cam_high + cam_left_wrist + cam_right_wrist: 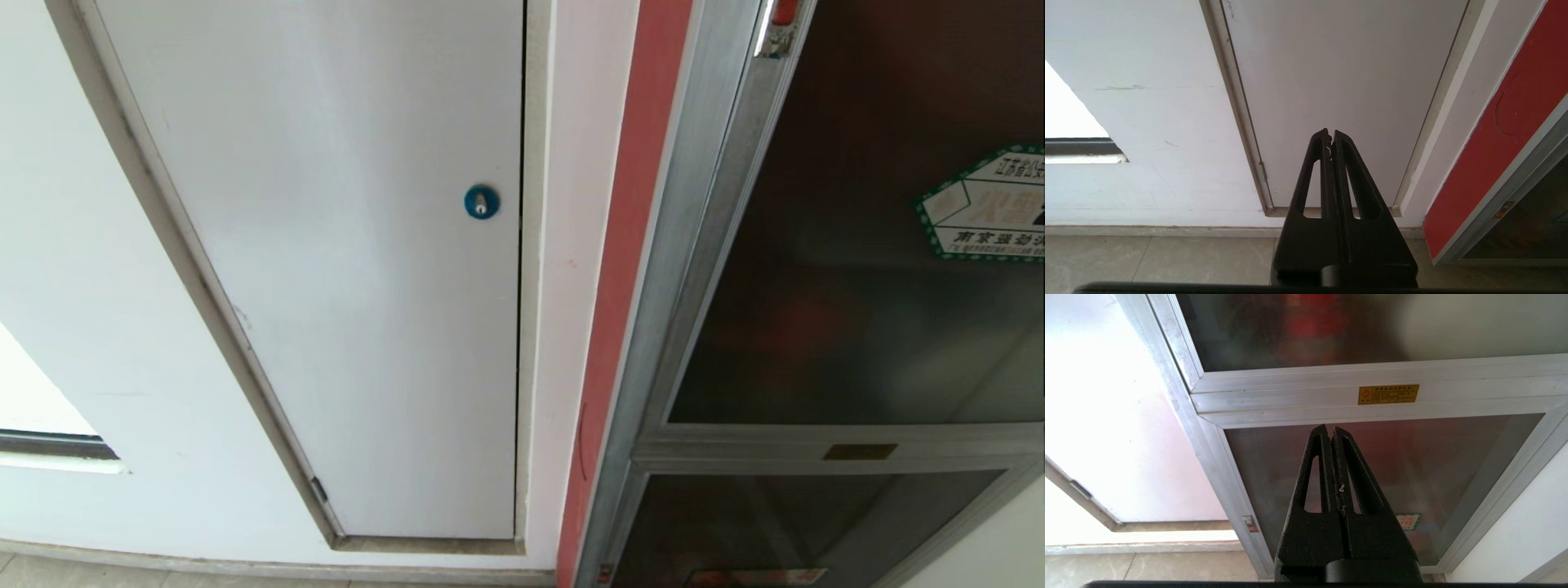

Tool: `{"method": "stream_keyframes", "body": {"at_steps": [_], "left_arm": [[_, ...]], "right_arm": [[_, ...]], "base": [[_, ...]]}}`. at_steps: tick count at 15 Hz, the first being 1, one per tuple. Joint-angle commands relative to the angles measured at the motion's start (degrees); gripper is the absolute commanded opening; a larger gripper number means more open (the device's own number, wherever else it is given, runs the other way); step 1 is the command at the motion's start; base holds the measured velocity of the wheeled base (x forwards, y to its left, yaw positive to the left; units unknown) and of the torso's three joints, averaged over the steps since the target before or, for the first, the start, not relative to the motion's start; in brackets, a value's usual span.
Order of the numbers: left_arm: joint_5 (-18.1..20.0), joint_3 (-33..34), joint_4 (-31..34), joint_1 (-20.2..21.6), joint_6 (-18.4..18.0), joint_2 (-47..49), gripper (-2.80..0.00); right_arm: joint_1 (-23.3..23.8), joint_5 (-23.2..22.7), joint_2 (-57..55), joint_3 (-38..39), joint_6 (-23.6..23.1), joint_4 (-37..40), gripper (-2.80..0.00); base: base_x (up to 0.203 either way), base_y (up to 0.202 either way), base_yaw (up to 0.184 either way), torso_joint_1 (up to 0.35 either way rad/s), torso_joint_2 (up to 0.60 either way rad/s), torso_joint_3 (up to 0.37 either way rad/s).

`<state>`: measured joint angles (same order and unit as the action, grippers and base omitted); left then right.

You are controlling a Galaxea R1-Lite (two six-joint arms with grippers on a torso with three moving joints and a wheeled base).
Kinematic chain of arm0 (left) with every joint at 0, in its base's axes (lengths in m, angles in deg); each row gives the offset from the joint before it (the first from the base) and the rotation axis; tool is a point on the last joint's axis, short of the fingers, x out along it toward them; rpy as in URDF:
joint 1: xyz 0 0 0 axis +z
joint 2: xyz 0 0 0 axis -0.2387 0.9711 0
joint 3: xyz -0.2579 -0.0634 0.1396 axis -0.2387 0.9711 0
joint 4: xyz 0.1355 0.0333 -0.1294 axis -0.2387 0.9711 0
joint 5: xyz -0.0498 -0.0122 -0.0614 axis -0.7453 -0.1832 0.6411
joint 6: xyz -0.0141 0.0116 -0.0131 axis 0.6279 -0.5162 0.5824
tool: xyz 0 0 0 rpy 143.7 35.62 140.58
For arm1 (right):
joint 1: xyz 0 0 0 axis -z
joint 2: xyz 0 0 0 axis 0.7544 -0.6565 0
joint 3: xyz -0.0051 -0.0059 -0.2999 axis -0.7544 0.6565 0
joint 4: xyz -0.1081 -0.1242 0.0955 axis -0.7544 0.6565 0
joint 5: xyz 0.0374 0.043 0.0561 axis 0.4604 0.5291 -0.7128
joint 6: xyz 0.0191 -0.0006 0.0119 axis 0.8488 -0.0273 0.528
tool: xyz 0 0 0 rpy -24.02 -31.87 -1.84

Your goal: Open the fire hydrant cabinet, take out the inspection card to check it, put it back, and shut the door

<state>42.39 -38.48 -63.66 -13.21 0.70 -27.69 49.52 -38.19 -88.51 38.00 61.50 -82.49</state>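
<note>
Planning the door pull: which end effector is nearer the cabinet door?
Right. The right end effector faces the cabinet glass below the door; the left end effector faces the white panel.

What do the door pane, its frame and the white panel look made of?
Door: dark tinted glass, by its soft reflections. Frame: likely brushed aluminium; silver with fine streaks and mitred corners. White panel: painted matt, smooth; sheet metal or board, can't tell.

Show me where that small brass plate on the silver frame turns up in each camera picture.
Head view: brass plate on the crossbar under the door, lower right.
Left wrist view: not in it.
Right wrist view: plate above the right gripper.
Shared landmark: silver crossbar.
</note>
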Motion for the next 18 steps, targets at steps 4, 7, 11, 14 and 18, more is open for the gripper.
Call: {"method": "stream_keyframes", "body": {"at_steps": [4,7,11,14,18], "left_arm": [[0.0,0.0,0.0,0.0,0.0,0.0,-2.80],[0.0,0.1,0.0,0.0,0.0,0.0,-2.80],[0.0,0.0,0.0,0.0,0.0,0.0,-2.80],[0.0,0.0,0.0,-0.1,0.0,0.0,-2.80],[0.0,0.0,0.0,0.0,0.0,0.0,-2.80]], "right_arm": [[0.0,0.0,-0.1,0.0,-0.2,0.0,-2.80],[0.0,0.1,-0.1,0.0,0.2,0.0,-2.80],[0.0,0.1,-0.1,0.0,0.0,0.0,-2.80],[0.0,0.0,-0.1,-2.4,0.0,-0.2,-2.80],[0.0,-3.1,-5.6,-12.5,-0.1,2.2,-2.80]], "base": [[0.000,0.000,0.000,0.000,0.00,0.000],[0.000,0.000,0.000,0.000,0.00,0.000],[0.000,0.000,0.000,0.000,0.00,0.000],[0.000,0.000,0.000,0.000,0.00,0.000],[0.000,0.000,0.000,0.000,0.00,0.000]]}}
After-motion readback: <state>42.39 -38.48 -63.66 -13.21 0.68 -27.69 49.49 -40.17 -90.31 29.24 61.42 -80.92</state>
